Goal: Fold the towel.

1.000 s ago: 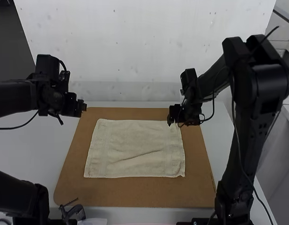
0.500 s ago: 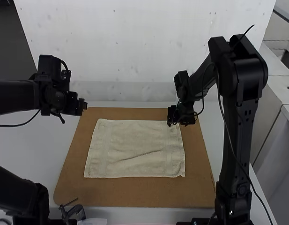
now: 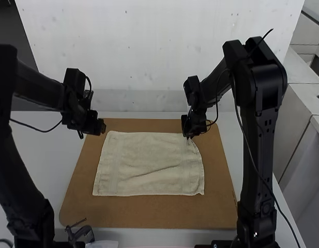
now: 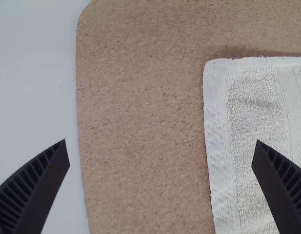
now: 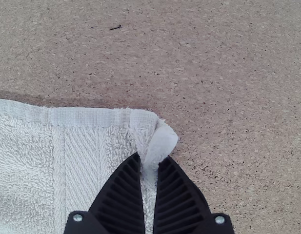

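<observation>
Brown board (image 3: 149,213), pale towel (image 3: 143,160) (mostly flat), corner (image 5: 162,140) in right hand (image 3: 188,137).

White towel (image 4: 257,112) on brown board (image 4: 140,117), claw (image 4: 161,148) spread wide, pale table (image 4: 33,97) beside.

Cream towel (image 3: 143,160) with ribbed bands; speckled brown board (image 3: 149,212)

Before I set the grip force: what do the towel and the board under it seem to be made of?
The towel looks like cotton terry, matte and soft, going by its looped pile and flat woven bands; a cotton blend is possible. The board seems to be cork or pressed wood particle, matte brown, judging by its speckled grain; the look leaves open which.
</observation>
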Controlling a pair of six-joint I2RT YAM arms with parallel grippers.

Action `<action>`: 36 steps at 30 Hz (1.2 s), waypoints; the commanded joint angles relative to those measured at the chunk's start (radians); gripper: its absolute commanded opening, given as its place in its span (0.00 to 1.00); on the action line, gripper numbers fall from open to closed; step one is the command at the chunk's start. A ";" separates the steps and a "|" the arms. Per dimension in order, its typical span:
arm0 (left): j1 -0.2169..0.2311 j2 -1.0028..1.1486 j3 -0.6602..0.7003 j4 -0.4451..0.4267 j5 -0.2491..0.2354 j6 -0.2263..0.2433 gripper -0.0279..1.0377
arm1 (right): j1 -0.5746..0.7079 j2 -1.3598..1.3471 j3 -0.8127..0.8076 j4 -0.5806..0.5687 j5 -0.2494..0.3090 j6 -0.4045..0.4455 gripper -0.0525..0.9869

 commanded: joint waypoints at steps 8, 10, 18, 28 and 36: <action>-0.080 0.259 0.217 -0.028 -0.054 -0.014 0.92 | -0.032 0.075 -0.031 -0.006 0.145 0.007 0.07; -0.084 0.298 0.246 -0.028 -0.044 -0.016 0.92 | -0.031 0.078 -0.032 -0.005 0.145 0.007 0.07; -0.109 0.420 0.344 -0.071 0.002 -0.029 0.82 | -0.028 0.078 -0.066 0.034 0.168 0.007 0.07; -0.116 0.462 0.372 -0.201 0.123 -0.049 0.04 | -0.038 0.073 -0.078 0.077 0.196 -0.010 0.07; -0.130 0.365 0.393 -0.212 0.085 -0.068 0.04 | -0.049 0.003 -0.074 0.175 0.208 0.031 0.07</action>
